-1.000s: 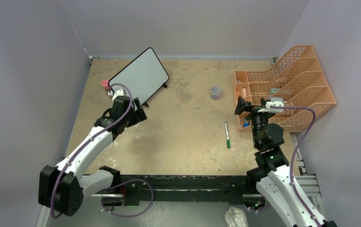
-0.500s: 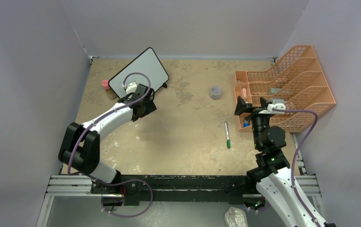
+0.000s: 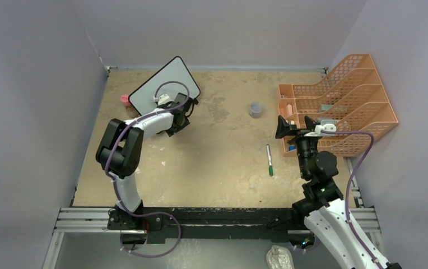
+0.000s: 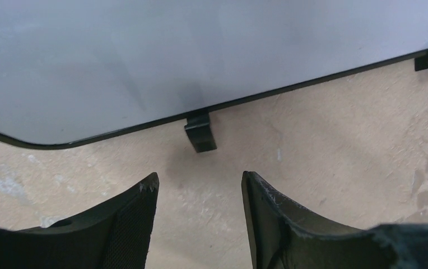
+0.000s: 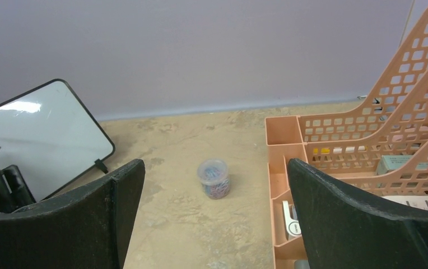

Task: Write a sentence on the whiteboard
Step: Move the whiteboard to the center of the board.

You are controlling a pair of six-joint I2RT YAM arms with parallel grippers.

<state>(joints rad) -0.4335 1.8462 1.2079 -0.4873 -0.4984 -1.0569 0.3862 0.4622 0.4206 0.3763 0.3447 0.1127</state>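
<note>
The whiteboard point(image 3: 166, 85) stands tilted on its feet at the far left of the tabletop point(image 3: 217, 168). The left pincer point(image 4: 199, 182) sits low before the board's lower edge, jaws parted and gripping nothing, with one black foot point(image 4: 200, 131) straight ahead and seemingly untouched. The right pincer point(image 3: 296, 124) hangs spread wide and empty beside the orange rack point(image 3: 346, 95), with a green pen point(image 3: 269, 161) lying near it.
</note>
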